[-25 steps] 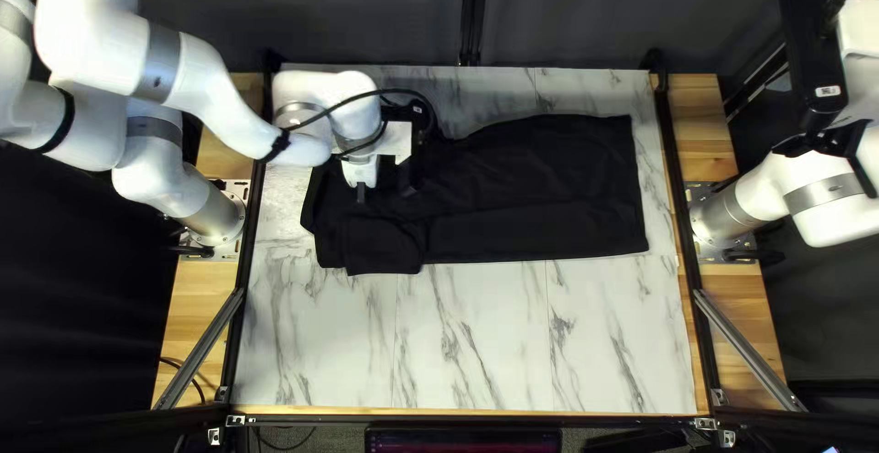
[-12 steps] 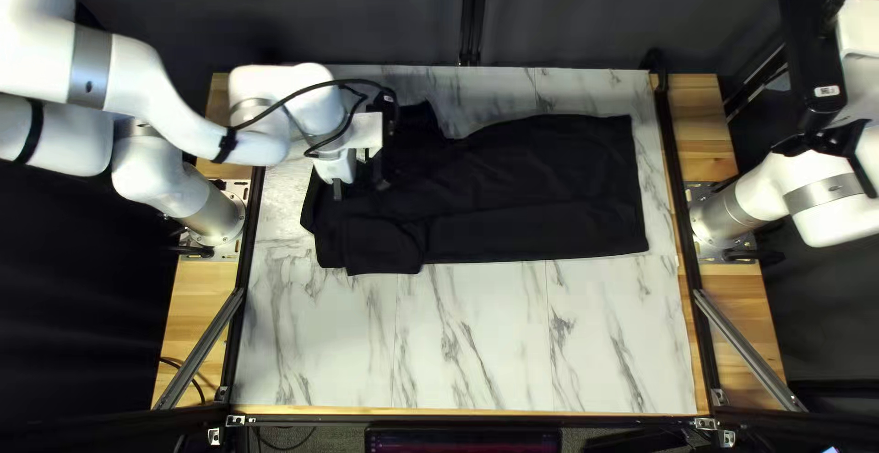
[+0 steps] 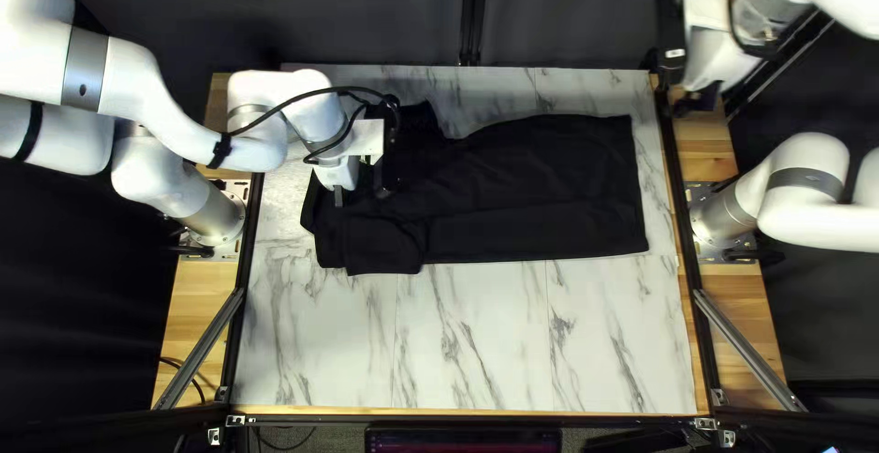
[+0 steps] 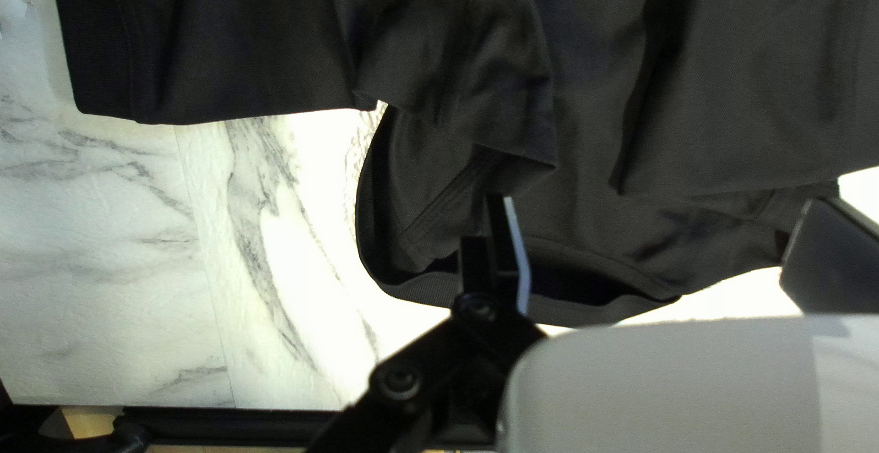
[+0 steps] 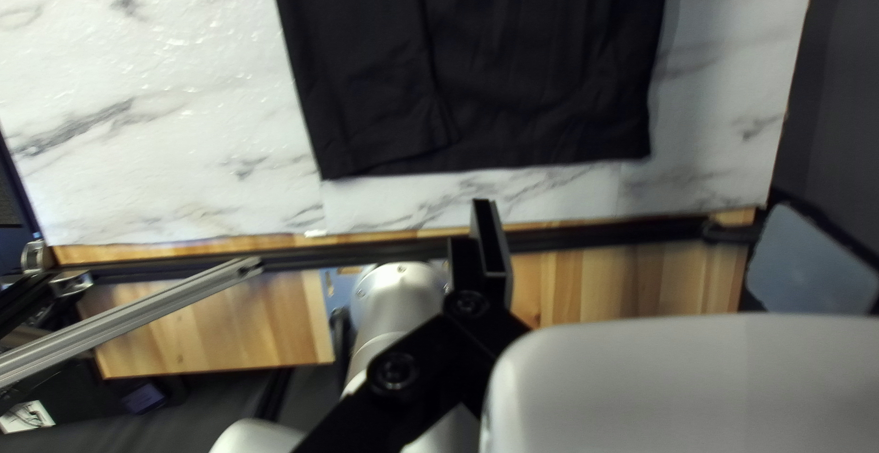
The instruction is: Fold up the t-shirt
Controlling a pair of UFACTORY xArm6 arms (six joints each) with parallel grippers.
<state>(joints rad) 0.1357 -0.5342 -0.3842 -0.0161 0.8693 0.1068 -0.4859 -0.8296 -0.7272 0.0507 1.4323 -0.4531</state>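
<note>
You have the black cloth t-shirt (image 3: 540, 187) part-folded on the white marble-patterned bench (image 3: 476, 343), your left black two-fingered tool (image 4: 664, 204) and matching right tool (image 5: 632, 204) both spread wide; a shallow left pinch could catch one layer, skewing the folds.

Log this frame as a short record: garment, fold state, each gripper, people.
garment: black t-shirt, flat on the marble-patterned tabletop
fold state: partly folded; near side turned in lengthwise, far sleeve sticking out
left gripper: open, at the collar end; contact with cloth unclear
right gripper: open, off the shirt, by the table's right edge
people: none visible
</note>
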